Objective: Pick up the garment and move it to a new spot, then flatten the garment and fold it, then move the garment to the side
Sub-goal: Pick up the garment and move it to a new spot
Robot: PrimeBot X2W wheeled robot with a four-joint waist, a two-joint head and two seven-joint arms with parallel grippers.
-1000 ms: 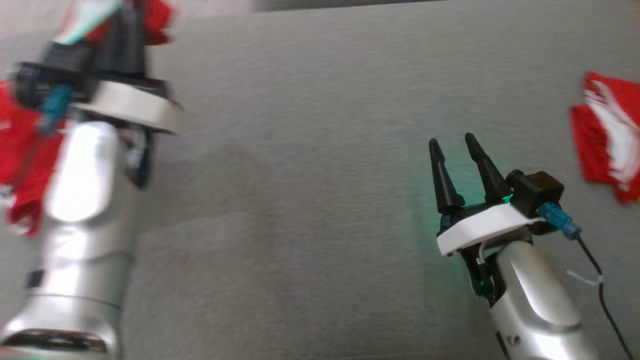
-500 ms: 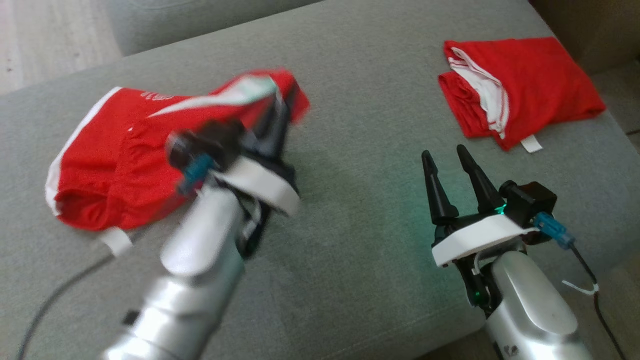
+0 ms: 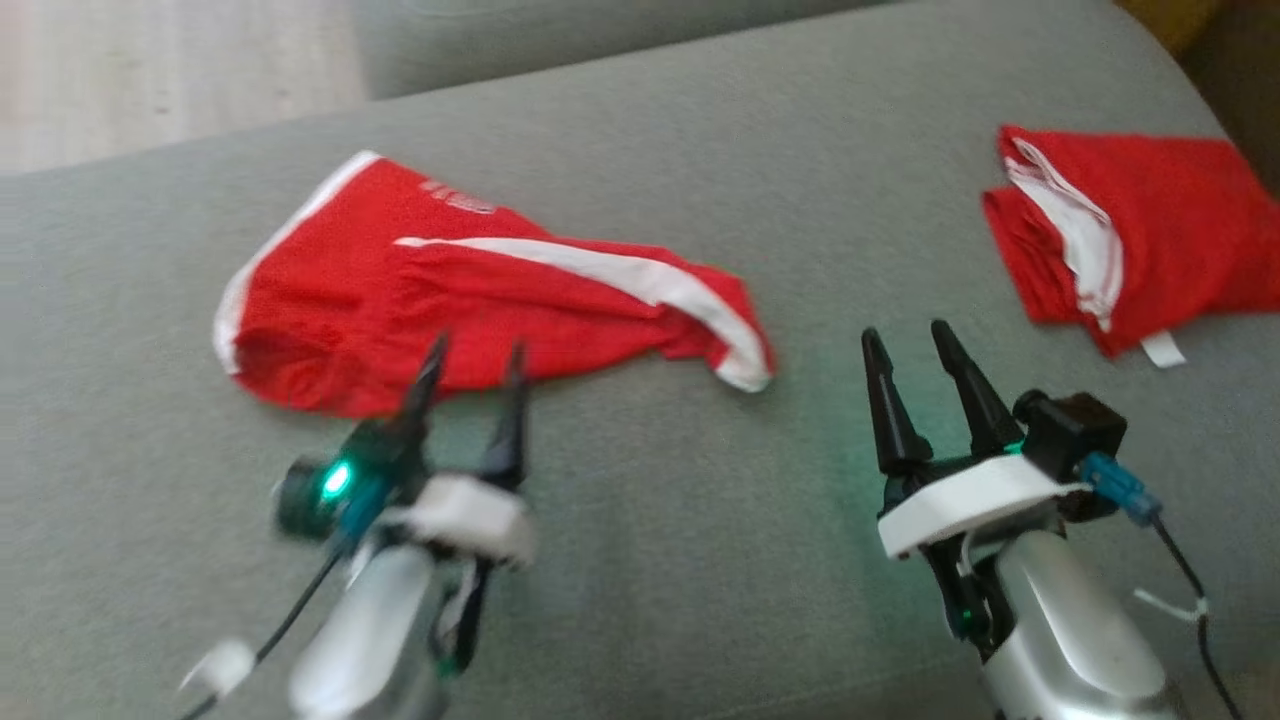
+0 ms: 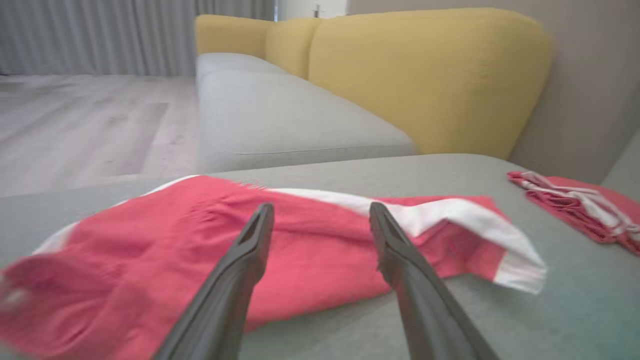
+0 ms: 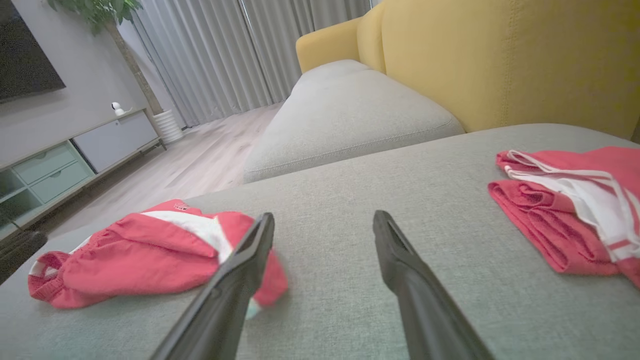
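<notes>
now that the left gripper (image 3: 477, 349) has let go, the garment (image 3: 500, 290) lies rumpled just ahead; right gripper (image 3: 905, 332) spread, empty; flatten next.

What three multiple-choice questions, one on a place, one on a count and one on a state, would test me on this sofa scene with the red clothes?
1. Where is the folded red garment?
A) at the right of the grey cushion, past the right gripper
B) on the yellow backrest
C) on the floor

2. How many red garments lie on the cushion?
A) one
B) two
C) three

3. How is the left gripper?
A) shut on cloth
B) open, holding nothing
C) shut, empty

Key:
1. A, the head view shows it near the right edge.
2. B, there is the loose red garment and the folded one.
3. B, its fingers stand apart with nothing between them.
</notes>
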